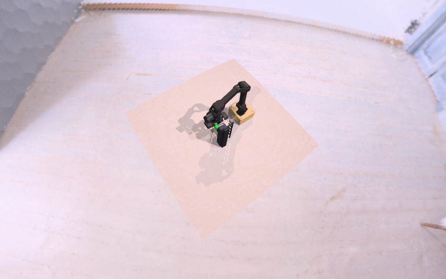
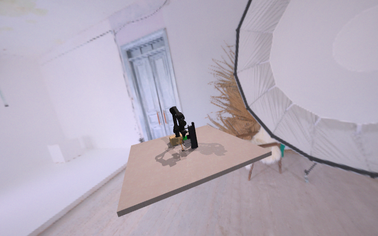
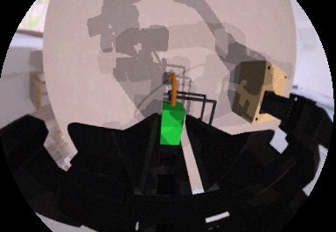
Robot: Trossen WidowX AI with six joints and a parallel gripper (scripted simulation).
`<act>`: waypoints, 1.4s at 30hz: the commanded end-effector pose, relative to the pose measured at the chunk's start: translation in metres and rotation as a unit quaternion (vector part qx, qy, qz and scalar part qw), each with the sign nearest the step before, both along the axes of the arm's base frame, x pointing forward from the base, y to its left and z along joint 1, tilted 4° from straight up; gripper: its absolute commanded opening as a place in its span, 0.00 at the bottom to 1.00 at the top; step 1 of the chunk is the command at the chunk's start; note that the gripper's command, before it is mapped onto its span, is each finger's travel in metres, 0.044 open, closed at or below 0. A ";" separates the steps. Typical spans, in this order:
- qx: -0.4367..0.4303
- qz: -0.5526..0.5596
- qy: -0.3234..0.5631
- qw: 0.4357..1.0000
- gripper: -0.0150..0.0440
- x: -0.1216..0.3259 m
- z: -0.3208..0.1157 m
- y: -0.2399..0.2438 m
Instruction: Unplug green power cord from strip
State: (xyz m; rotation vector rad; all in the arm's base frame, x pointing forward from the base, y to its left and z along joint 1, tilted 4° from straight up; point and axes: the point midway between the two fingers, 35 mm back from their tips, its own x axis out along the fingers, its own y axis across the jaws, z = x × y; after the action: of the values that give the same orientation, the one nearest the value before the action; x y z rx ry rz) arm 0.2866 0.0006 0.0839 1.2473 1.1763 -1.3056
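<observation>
Wrist view shows fingers [image 2: 184,134] slightly open, contact with green plug [image 3: 172,126] [image 1: 216,126] [image 2: 185,137] hard to discern

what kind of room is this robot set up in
Probably a photo studio or converted bare room: a huge dark-rimmed white light diffuser, tall panelled double doors and dried palm fronds against a plain wall.
</observation>
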 end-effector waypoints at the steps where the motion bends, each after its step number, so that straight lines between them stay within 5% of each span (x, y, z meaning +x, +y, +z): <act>1: 0.000 0.000 0.000 1.000 0.48 0.000 0.000 0.000; 4: 0.000 0.000 0.000 1.000 0.35 0.000 0.000 0.000; 12: 0.000 0.000 0.000 1.000 0.26 0.000 0.000 0.000; 42: -0.001 -0.001 0.002 1.000 0.25 -0.003 0.000 -0.045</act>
State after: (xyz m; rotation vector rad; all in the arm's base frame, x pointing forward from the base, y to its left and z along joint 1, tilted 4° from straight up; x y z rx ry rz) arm 0.2876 -0.0084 0.0848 1.2809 1.2626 -1.2245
